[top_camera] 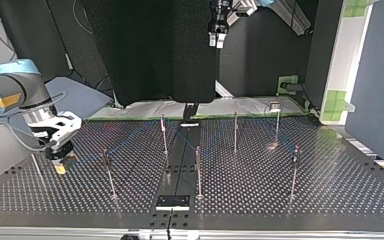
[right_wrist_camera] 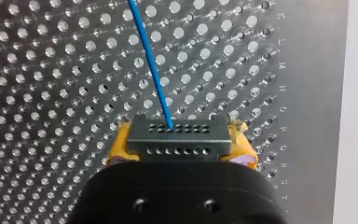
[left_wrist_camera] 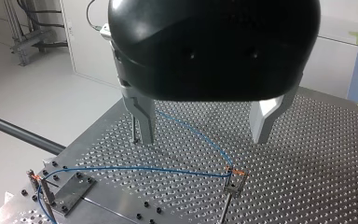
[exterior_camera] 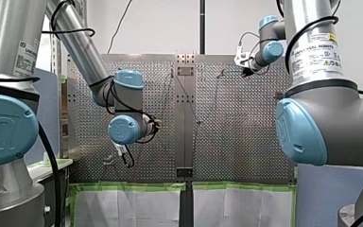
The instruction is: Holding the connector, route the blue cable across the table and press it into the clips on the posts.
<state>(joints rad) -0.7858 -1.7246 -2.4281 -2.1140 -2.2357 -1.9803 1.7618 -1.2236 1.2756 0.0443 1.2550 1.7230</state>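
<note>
My right gripper [right_wrist_camera: 177,142] has yellow pads shut on a grey connector [right_wrist_camera: 177,134], low over the perforated table. The thin blue cable [right_wrist_camera: 153,65] leaves the connector and runs ahead over the plate. In the top view this gripper [top_camera: 60,159] is at the left, near the table's edge. From it the cable [top_camera: 87,159] trails toward a post [top_camera: 109,172]. My left gripper [left_wrist_camera: 205,140] hangs high over the table, open and with nothing in it. Below it the cable [left_wrist_camera: 135,169] is caught in an orange clip on a post [left_wrist_camera: 233,179].
Several thin upright posts [top_camera: 198,170] stand across the perforated table [top_camera: 330,190]. A black plate [top_camera: 172,201] lies at its near middle edge in the top view. My left gripper [top_camera: 217,42] is well above the posts. Green-taped sheets [exterior_camera: 132,203] hang at the table's front-view edge.
</note>
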